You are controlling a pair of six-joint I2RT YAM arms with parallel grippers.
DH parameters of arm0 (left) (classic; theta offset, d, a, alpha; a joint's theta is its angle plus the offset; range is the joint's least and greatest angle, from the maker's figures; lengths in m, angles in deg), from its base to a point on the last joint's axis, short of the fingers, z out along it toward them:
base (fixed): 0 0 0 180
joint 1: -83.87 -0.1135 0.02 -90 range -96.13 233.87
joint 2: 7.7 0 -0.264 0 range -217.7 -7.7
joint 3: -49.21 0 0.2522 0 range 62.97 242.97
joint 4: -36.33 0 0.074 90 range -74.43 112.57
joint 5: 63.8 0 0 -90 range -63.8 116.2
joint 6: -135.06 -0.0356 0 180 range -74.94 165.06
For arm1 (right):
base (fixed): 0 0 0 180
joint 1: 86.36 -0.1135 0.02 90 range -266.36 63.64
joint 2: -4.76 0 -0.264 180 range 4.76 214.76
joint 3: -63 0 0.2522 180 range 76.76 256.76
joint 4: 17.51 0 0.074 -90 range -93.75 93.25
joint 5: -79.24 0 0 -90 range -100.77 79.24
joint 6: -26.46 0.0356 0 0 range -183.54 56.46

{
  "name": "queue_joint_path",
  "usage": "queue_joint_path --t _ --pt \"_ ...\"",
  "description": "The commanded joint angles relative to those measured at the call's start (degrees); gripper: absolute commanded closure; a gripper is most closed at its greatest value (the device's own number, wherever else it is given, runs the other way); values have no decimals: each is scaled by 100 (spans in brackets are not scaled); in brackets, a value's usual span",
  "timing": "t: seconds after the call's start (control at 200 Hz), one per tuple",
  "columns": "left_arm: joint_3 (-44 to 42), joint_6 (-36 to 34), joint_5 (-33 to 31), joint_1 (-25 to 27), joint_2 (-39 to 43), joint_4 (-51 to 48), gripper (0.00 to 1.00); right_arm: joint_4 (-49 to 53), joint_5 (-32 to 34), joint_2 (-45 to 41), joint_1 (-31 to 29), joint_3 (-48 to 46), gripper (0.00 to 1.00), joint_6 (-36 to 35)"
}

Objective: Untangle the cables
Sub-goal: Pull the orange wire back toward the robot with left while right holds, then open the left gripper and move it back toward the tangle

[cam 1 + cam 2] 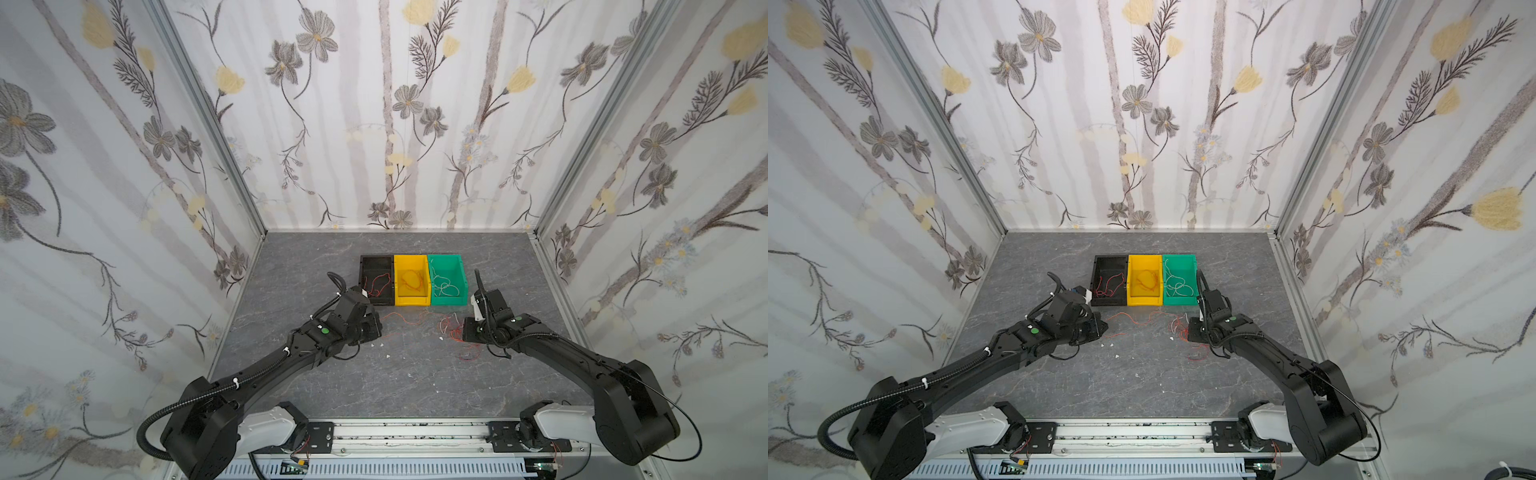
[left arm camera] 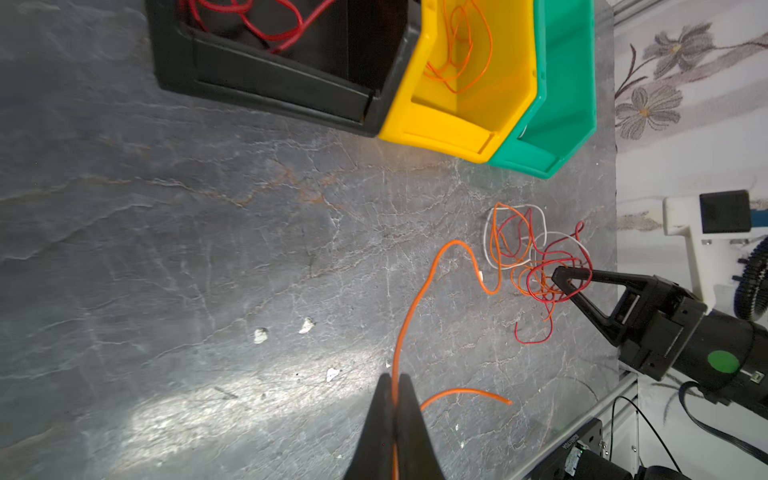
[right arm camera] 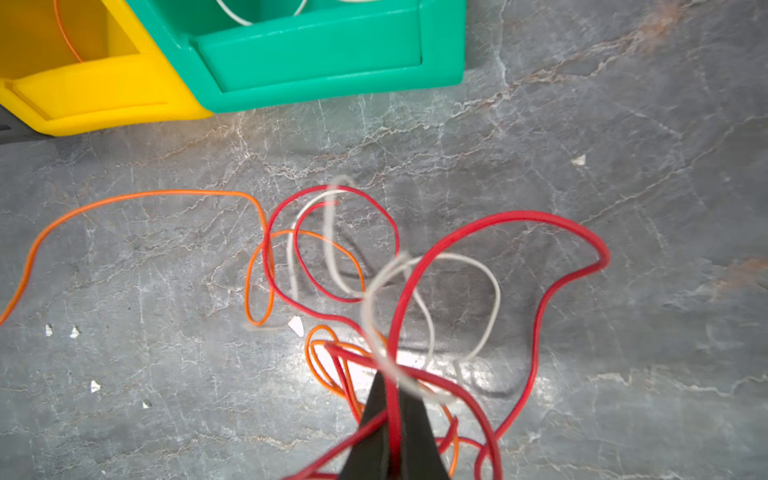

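The cables form a loose tangle [image 1: 453, 330] [image 1: 1179, 328] of thin red, orange and white wires on the grey table in front of the green bin. My left gripper [image 2: 392, 376] is shut on an orange cable [image 2: 415, 307], which runs from its jaws across the table into the tangle [image 2: 536, 257]; a short free end curls beside the jaws. My right gripper [image 3: 390, 379] is shut on a red cable [image 3: 519, 215] in the tangle, with white and orange loops draped round its tips. The left wrist view shows those closed tips [image 2: 559, 276] in the knot.
Three bins stand in a row behind the tangle: a black bin [image 1: 380, 300] with red wire, a yellow bin [image 1: 412, 300] with orange wire, a green bin [image 1: 448, 300] with white wire. Small white scraps [image 1: 387, 356] lie on the table. Patterned walls enclose three sides.
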Motion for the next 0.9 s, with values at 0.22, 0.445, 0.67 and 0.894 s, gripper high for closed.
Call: queue_joint_path --t 0.22,0.445,0.67,0.894 --pt "-58 -243 -289 -744 820 -925 100 495 -156 -339 485 -25 99 51" --pt "75 -331 -632 -1315 1280 -1566 100 707 -162 -374 826 -33 99 108" --pt "249 -260 -1198 -1840 1662 -2275 100 802 66 -468 1287 -187 98 403" --pt "44 -336 -763 -2091 1700 -2081 100 550 -708 -667 1543 -333 97 256"
